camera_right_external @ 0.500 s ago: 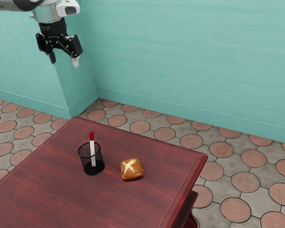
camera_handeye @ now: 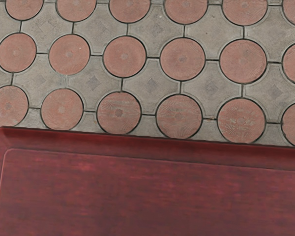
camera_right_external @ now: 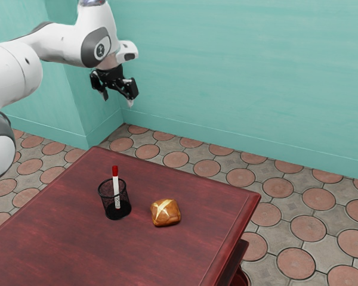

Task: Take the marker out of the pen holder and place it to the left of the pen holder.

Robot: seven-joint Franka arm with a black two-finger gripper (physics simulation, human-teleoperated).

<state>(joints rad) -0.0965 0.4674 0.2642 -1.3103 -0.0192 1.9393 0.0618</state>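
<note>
The gripper [camera_right_external: 117, 100] is open, its two fingers standing wide apart, with nothing gripped between them and nothing touched; it hangs in the air, well apart from the pen holder [camera_right_external: 126, 199]. The marker [camera_right_external: 116, 185] is inside the pen holder, near upright with a slight tilt, its red cap uppermost and above the rim. Its barrel is white, with small dark markings toward the lower end. The pen holder is a black mesh cup with a round rim and a dark base, standing upright on the dark red table [camera_right_external: 65, 238]. Count: one marker, one pen holder, one bread roll [camera_right_external: 166, 213], one table. The roll, golden brown with a pale cross on top, sits near the holder, toward the exterior view's right, the two items apart. The wrist view records the table's edge and patterned floor tiles [camera_handeye: 182, 59].
</note>
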